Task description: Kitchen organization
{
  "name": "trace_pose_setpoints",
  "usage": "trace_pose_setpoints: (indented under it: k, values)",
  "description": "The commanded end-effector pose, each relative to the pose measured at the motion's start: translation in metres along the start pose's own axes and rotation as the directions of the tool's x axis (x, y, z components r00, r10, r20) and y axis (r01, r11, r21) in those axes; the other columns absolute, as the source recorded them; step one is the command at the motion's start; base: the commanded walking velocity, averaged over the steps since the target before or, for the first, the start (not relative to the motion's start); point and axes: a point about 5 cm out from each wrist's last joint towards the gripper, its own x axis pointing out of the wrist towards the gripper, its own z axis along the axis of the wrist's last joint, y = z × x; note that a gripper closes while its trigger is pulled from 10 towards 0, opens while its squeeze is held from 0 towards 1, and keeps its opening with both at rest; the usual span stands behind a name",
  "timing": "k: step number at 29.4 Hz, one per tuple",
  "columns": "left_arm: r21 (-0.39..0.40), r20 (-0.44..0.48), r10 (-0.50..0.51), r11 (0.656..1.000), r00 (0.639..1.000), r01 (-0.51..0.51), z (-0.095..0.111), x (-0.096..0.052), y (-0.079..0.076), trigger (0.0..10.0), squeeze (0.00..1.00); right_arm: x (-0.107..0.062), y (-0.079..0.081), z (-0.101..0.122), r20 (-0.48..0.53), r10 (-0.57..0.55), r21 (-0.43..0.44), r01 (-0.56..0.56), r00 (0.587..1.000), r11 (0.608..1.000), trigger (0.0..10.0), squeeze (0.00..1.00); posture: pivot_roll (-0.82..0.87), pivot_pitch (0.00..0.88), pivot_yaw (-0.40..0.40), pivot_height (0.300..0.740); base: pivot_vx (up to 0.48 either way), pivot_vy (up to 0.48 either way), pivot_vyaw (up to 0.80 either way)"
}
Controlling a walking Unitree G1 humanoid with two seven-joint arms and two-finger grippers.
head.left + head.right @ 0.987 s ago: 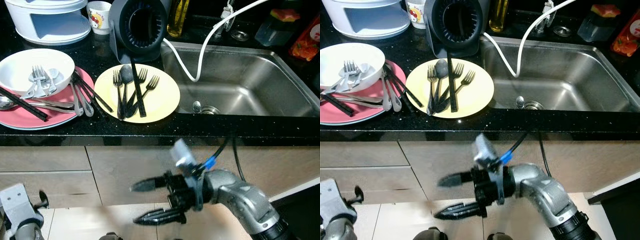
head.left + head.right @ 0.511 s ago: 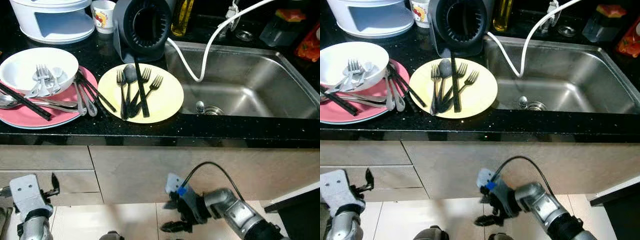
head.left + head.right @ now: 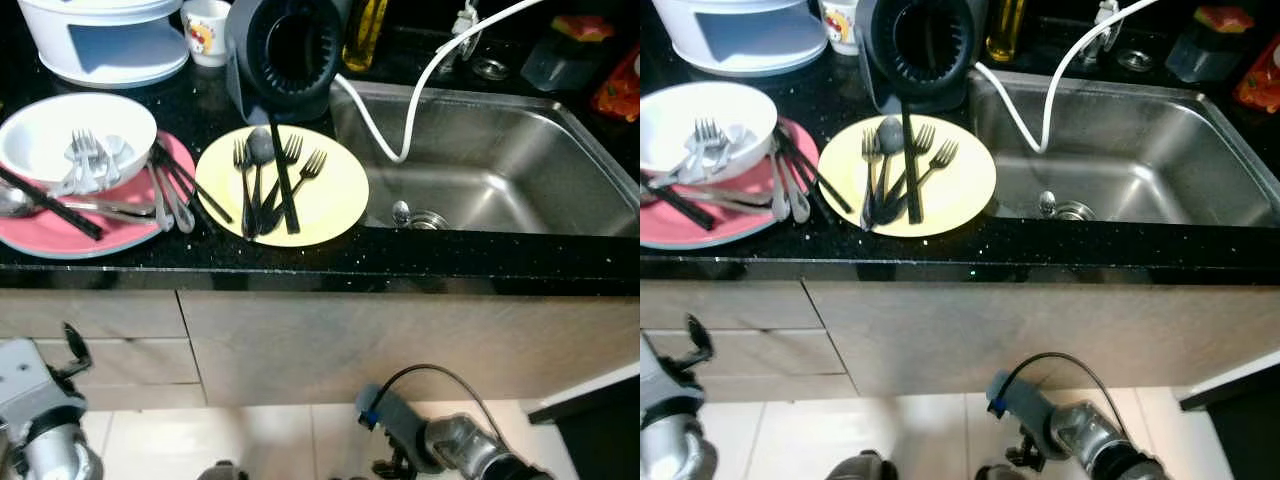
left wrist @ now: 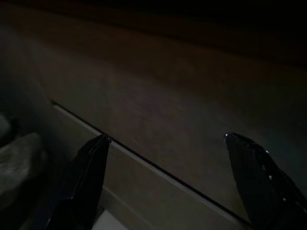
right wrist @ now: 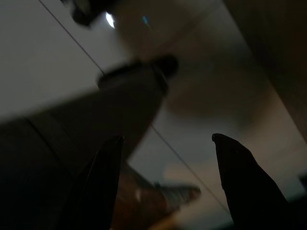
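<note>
Cutlery: black forks (image 3: 262, 180) lie on my yellow plate (image 3: 335, 195), which sits at the worktop's front edge, just beside the sink.
Left gripper (image 4: 165, 143): low in front of the cabinet drawers, below the worktop; I see the fingers (image 4: 86, 177) spread wide, nothing between them.
Right gripper (image 5: 165, 141): hanging low over the floor tiles, fingers (image 5: 240, 177) spread apart and holding nothing; its silver arm (image 3: 460, 450) shows under the worktop's front edge.
Worktop (image 3: 400, 262): black and speckled, cabinets below.
Pink plate (image 3: 70, 235): toward the left front of the worktop, carrying a white bowl (image 3: 50, 130) with silver forks in it; black chopsticks (image 3: 55, 205) and spoons lie across the plate.
Sink (image 3: 500, 170): steel, right of the yellow plate, a white hose (image 3: 405, 105) dangling into it.
Cutlery holder (image 3: 285, 50): dark, round, behind the yellow plate.
Back edge: white container (image 3: 100, 40), a printed cup (image 3: 205, 20), an oil bottle (image 3: 365, 30).
</note>
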Motion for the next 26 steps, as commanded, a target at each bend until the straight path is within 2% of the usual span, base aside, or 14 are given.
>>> trace_pose_setpoints:
  k: [1,3,7,8,10,13,14,17,20,23,24,26]
  values:
    - [-0.006,-0.045,0.063,0.998,0.997,-0.063,-0.004,-0.006,0.006,10.0,0.0,0.001,0.003,-0.013,-0.047,-0.02,-0.005,0.02,0.999,1.0,10.0,0.0,0.22,0.163,-0.123,0.74,0.0,0.0,0.0]
    - [-0.016,-0.064,0.131,0.991,0.989,-0.132,-0.003,-0.008,0.012,10.0,0.0,0.002,0.003,-0.015,-0.055,-0.034,0.001,0.034,0.998,0.999,10.0,0.0,0.23,0.162,-0.127,0.74,0.0,0.0,0.0]
    - [-0.027,-0.079,0.195,0.98,0.978,-0.198,0.002,-0.01,0.017,10.0,0.0,0.003,0.003,-0.017,-0.059,-0.052,0.001,0.052,0.997,0.999,10.0,0.0,0.23,0.162,-0.132,0.74,0.0,0.0,0.0]
    - [-0.059,-0.037,0.262,0.963,0.964,-0.263,0.02,-0.007,0.017,10.0,0.0,0.003,0.002,-0.02,-0.068,-0.064,-0.001,0.064,0.996,0.998,10.0,0.0,0.25,0.163,-0.143,0.74,0.0,0.0,0.0]
    - [-0.085,0.009,0.293,0.953,0.956,-0.292,0.039,-0.005,0.013,10.0,0.0,0.003,0.003,-0.023,-0.082,-0.074,-0.011,0.074,0.994,0.997,10.0,0.0,0.25,0.164,-0.149,0.74,0.0,0.0,0.0]
    - [-0.088,0.084,0.281,0.958,0.956,-0.274,0.06,-0.003,0.006,10.0,0.0,0.003,0.003,-0.026,-0.096,-0.08,-0.022,0.079,0.992,0.997,10.0,0.0,0.26,0.162,-0.154,0.74,0.0,0.0,0.0]
    - [-0.088,0.084,0.281,0.958,0.956,-0.274,0.06,-0.003,0.006,10.0,0.0,0.003,0.003,-0.026,-0.096,-0.08,-0.022,0.079,0.992,0.997,10.0,0.0,0.26,0.162,-0.154,0.74,0.0,0.0,0.0]
    - [-0.108,0.19,0.255,0.965,0.948,-0.238,0.09,0.003,0.001,10.0,0.0,0.004,0.004,-0.028,-0.101,-0.084,-0.019,0.083,0.991,0.996,10.0,0.0,0.27,0.162,-0.156,0.74,0.0,0.0,0.0]
    - [-0.111,0.229,0.238,0.97,0.944,-0.218,0.102,0.005,-0.002,10.0,0.0,0.004,0.005,-0.029,-0.104,-0.084,-0.02,0.082,0.991,0.996,10.0,0.0,0.27,0.16,-0.156,0.74,0.0,0.0,0.0]
    - [-0.087,0.378,0.157,0.987,0.913,-0.133,0.138,0.011,-0.014,10.0,0.0,0.005,0.007,-0.031,-0.113,-0.083,-0.019,0.081,0.99,0.997,10.0,0.0,0.27,0.154,-0.147,0.74,0.0,0.0,0.0]
    - [-0.087,0.378,0.157,0.987,0.913,-0.133,0.138,0.011,-0.014,10.0,0.0,0.005,0.007,-0.031,-0.113,-0.083,-0.019,0.081,0.99,0.997,10.0,0.0,0.27,0.154,-0.147,0.74,0.0,0.0,0.0]
    - [-0.071,0.444,0.112,0.993,0.889,-0.09,0.157,0.012,-0.023,10.0,0.0,0.005,0.008,-0.033,-0.115,-0.085,-0.013,0.084,0.99,0.996,10.0,0.0,0.26,0.15,-0.143,0.74,0.0,0.0,0.0]
